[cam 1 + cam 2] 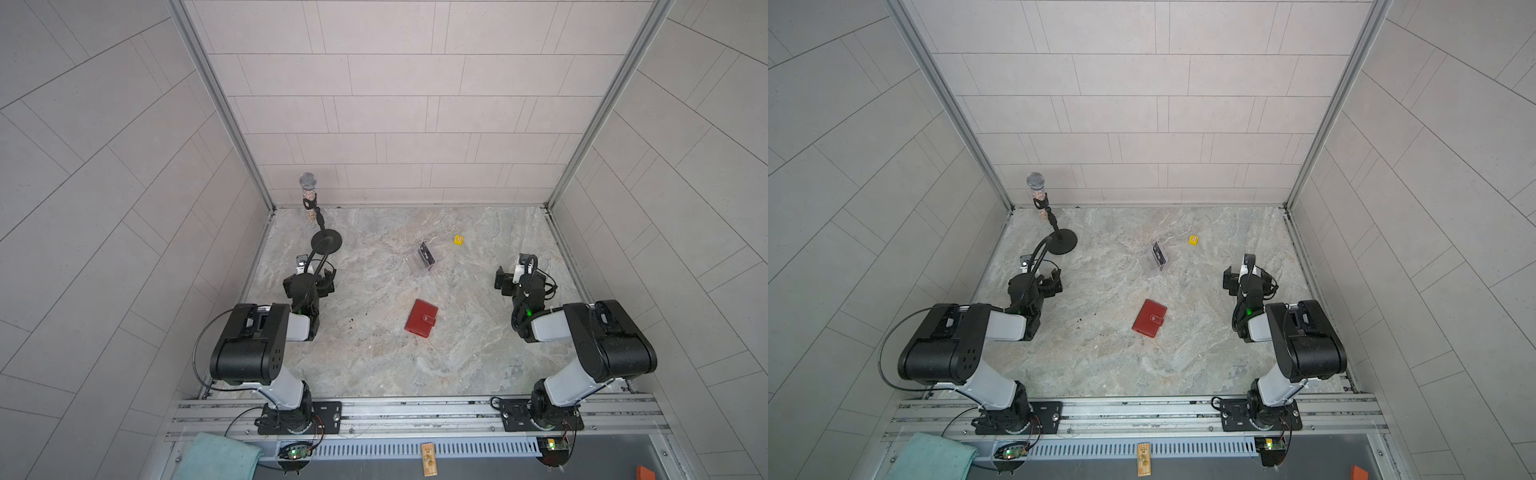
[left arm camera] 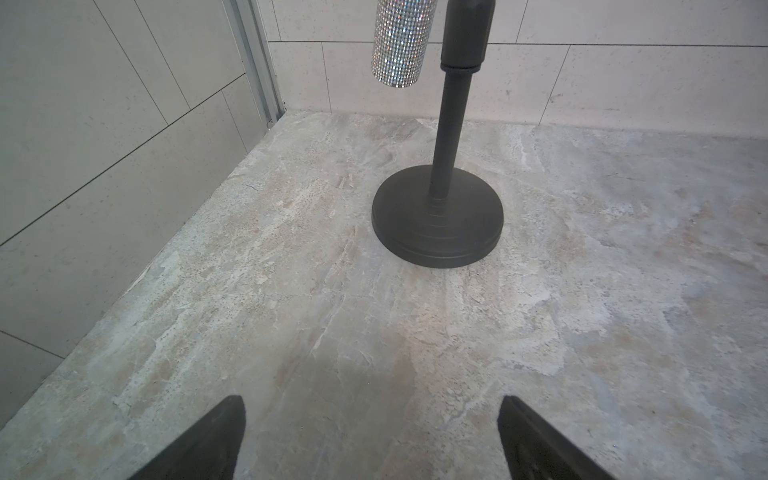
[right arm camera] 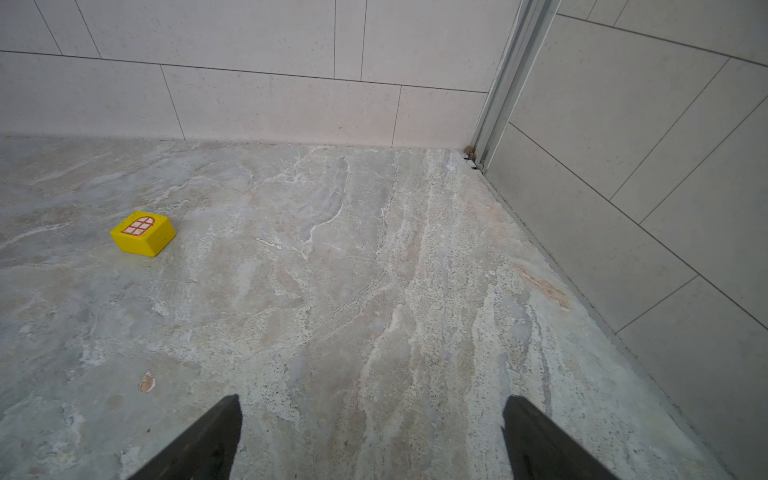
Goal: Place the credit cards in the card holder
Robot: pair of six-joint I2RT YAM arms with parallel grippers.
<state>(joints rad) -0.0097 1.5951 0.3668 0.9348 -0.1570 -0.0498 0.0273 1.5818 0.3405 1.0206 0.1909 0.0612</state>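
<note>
1. You have both arms drawn back at the sides of the bench point(image 1: 374, 365). The left pincer point(image 2: 371, 401) and right pincer point(image 3: 372, 399) are spread wide, with nothing between their jaws.
2. The card holder point(image 1: 421, 318) lies flat and closed mid-bench, its tab across the cover. Beyond it a black credit card point(image 1: 427, 254) leans in the clear stand point(image 1: 419, 268), well apart from both pincers.
3. No card appears loaded yet, so the step in hand is the first reach. Your next move likely calls for unsnapping the holder, then lifting the card by its upper edge.
</note>
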